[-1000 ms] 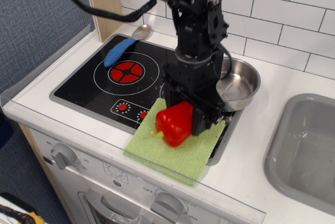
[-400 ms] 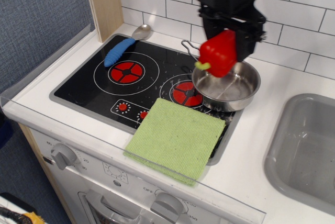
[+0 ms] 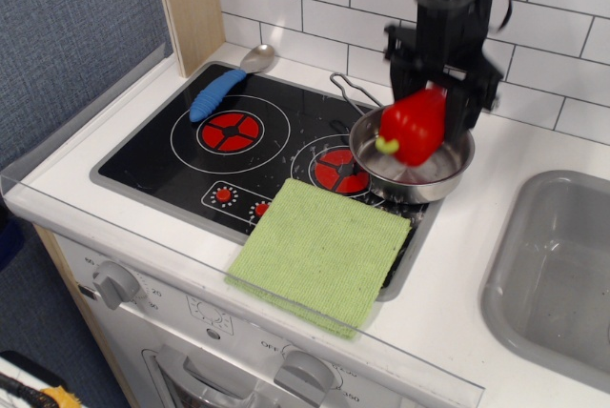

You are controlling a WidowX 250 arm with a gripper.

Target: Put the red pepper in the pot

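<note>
The glossy red pepper [image 3: 415,127] with its yellow-green stem pointing left hangs in my black gripper [image 3: 434,108], which is shut on it from above. The pepper sits low over the middle of the shiny steel pot [image 3: 448,172], which stands beside the right burner of the toy stove. The pot's wire loop handle [image 3: 348,91] sticks out to the upper left. I cannot tell whether the pepper touches the pot's bottom.
A green cloth [image 3: 324,251] lies on the stove's front right corner. A spoon with a blue handle [image 3: 217,91] lies at the back left. A grey sink basin [image 3: 558,270] is at the right. A tiled wall stands behind.
My gripper lifted the pepper off the green cloth, carried it up and to the right, and has now lowered it over the pot.
</note>
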